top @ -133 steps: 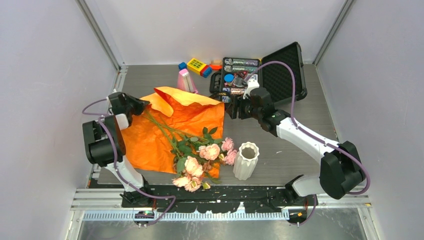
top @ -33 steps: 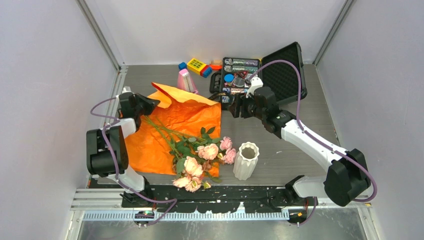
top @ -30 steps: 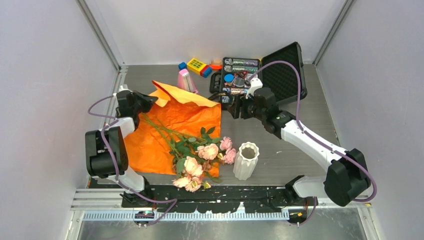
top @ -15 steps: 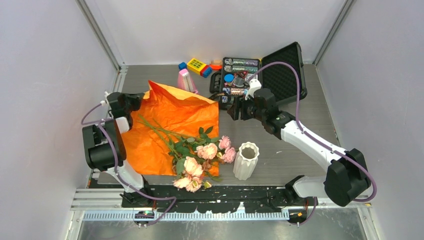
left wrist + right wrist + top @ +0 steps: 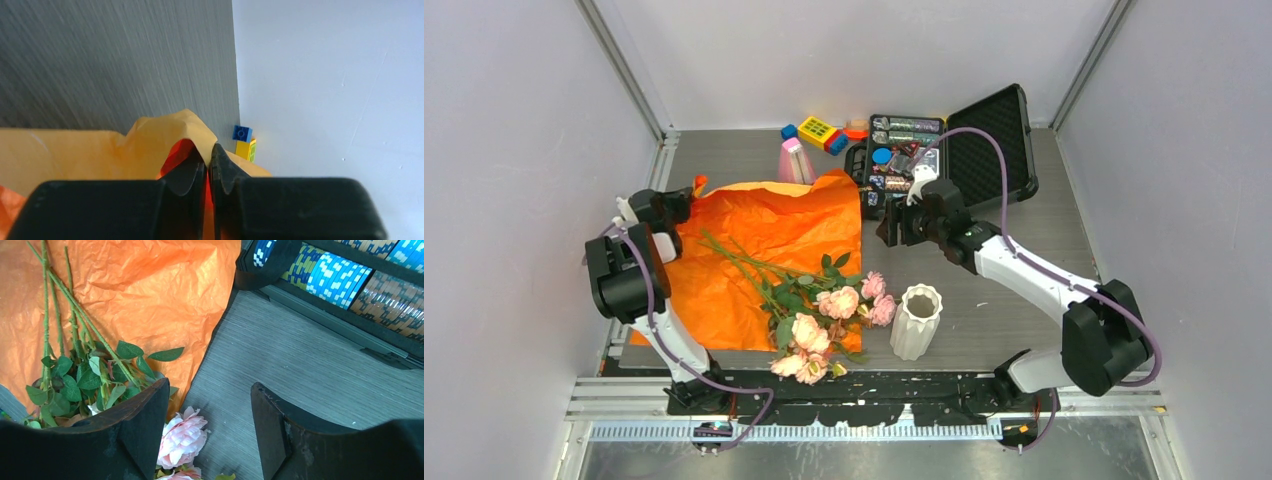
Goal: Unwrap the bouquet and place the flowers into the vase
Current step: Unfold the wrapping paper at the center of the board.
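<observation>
Orange paper [image 5: 764,220] lies spread at centre left, its upper-left corner pinched between my left gripper's [image 5: 208,152] nearly closed fingers. The flowers [image 5: 824,305] lie on it, heads just beside the white vase [image 5: 916,322] at lower centre. My right gripper [image 5: 210,387] hangs wide open, empty.

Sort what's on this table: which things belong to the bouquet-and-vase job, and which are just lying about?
Job in hand:
- orange paper, pinched in the left pincer
- flowers, lying on the paper
- white vase

Lying about:
- pink metronome-shaped object
- toy bricks
- open black case
</observation>
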`<act>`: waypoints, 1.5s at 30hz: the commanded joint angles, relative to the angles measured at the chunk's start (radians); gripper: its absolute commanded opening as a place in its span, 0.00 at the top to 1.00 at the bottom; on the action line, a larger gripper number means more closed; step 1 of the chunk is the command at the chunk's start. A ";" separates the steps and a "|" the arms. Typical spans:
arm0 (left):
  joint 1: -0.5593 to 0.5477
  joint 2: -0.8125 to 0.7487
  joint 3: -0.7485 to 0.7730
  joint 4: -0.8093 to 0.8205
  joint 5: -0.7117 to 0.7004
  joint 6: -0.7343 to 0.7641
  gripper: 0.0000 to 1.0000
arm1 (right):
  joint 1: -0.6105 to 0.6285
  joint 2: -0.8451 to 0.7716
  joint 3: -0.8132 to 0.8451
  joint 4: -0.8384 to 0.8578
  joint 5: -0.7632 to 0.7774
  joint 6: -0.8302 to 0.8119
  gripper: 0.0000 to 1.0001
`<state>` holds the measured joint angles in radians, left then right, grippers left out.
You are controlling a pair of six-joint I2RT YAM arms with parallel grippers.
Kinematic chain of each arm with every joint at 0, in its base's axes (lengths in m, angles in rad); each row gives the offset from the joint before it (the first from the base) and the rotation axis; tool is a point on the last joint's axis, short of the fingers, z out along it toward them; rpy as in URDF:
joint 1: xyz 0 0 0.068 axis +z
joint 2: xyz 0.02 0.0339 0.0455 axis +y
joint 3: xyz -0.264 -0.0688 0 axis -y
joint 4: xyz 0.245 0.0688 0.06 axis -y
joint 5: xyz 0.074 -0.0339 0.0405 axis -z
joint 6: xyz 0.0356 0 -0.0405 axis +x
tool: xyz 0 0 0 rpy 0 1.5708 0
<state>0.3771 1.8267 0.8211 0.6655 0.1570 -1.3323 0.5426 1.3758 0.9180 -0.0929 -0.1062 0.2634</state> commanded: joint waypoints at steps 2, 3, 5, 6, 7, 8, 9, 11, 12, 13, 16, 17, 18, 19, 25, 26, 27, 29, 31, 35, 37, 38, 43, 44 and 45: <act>0.009 0.064 0.093 0.066 -0.027 -0.011 0.87 | 0.011 0.035 0.053 0.015 0.003 -0.009 0.34; 0.009 0.078 0.105 0.067 -0.025 -0.014 0.86 | 0.011 0.047 0.056 0.013 0.003 -0.009 0.35; 0.009 0.101 0.128 0.070 -0.023 -0.016 0.81 | 0.012 0.060 0.066 0.010 0.003 -0.007 0.35; 0.009 0.114 0.140 0.071 -0.021 -0.017 0.79 | 0.013 0.070 0.075 0.009 0.003 -0.008 0.35; 0.009 0.123 0.151 0.070 -0.022 -0.016 0.75 | 0.014 0.075 0.079 0.008 0.003 -0.007 0.35; 0.009 0.130 0.161 0.071 -0.022 -0.016 0.71 | 0.014 0.085 0.086 0.008 0.002 -0.007 0.35; 0.009 0.137 0.170 0.071 -0.022 -0.016 0.68 | 0.014 0.089 0.090 0.008 0.000 -0.007 0.35; 0.009 0.149 0.189 0.071 -0.022 -0.013 0.62 | 0.014 0.104 0.104 0.009 -0.006 -0.010 0.35; 0.008 0.154 0.196 0.071 -0.023 -0.010 0.60 | 0.015 0.113 0.115 0.010 -0.008 -0.011 0.35; 0.008 0.158 0.204 0.071 -0.025 -0.006 0.57 | 0.015 0.117 0.120 0.010 -0.014 -0.012 0.35; 0.005 0.174 0.228 0.072 -0.021 0.006 0.52 | 0.016 0.135 0.140 0.017 -0.035 -0.020 0.35; 0.005 0.180 0.237 0.071 -0.017 0.011 0.51 | 0.016 0.137 0.143 0.023 -0.051 -0.021 0.35; 0.004 0.187 0.247 0.073 -0.011 0.017 0.50 | 0.018 0.141 0.147 0.025 -0.062 -0.028 0.34; 0.005 0.194 0.259 0.074 -0.004 0.026 0.49 | 0.020 0.142 0.150 0.028 -0.087 -0.037 0.34; 0.004 0.223 0.301 0.056 0.023 0.070 0.45 | 0.066 0.137 0.181 0.026 -0.113 -0.091 0.31; 0.003 0.228 0.306 0.054 0.031 0.074 0.45 | 0.075 0.142 0.188 0.028 -0.107 -0.096 0.30; 0.002 0.232 0.309 0.053 0.037 0.079 0.45 | 0.079 0.157 0.205 0.030 -0.105 -0.102 0.30; -0.003 0.237 0.315 0.047 0.051 0.090 0.45 | 0.087 0.194 0.238 0.037 -0.103 -0.112 0.30; -0.009 0.239 0.322 0.035 0.065 0.106 0.45 | 0.093 0.238 0.278 0.047 -0.104 -0.126 0.30; -0.016 0.230 0.341 -0.011 0.089 0.155 0.44 | 0.102 0.326 0.372 0.046 -0.111 -0.158 0.30; -0.017 0.226 0.359 -0.044 0.095 0.187 0.44 | 0.108 0.364 0.411 0.040 -0.117 -0.170 0.30; -0.017 0.224 0.373 -0.065 0.098 0.200 0.44 | 0.111 0.377 0.422 0.037 -0.120 -0.175 0.30; -0.015 0.226 0.406 -0.131 0.095 0.218 0.44 | 0.124 0.448 0.492 0.030 -0.129 -0.178 0.30; -0.015 0.228 0.411 -0.139 0.093 0.222 0.44 | 0.125 0.452 0.498 0.034 -0.128 -0.177 0.30; -0.015 0.229 0.416 -0.145 0.094 0.224 0.44 | 0.127 0.454 0.500 0.035 -0.129 -0.176 0.30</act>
<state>0.3637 2.0613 1.1954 0.5625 0.2398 -1.1542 0.6537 1.8263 1.3579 -0.0910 -0.2150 0.1066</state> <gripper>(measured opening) 0.559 0.699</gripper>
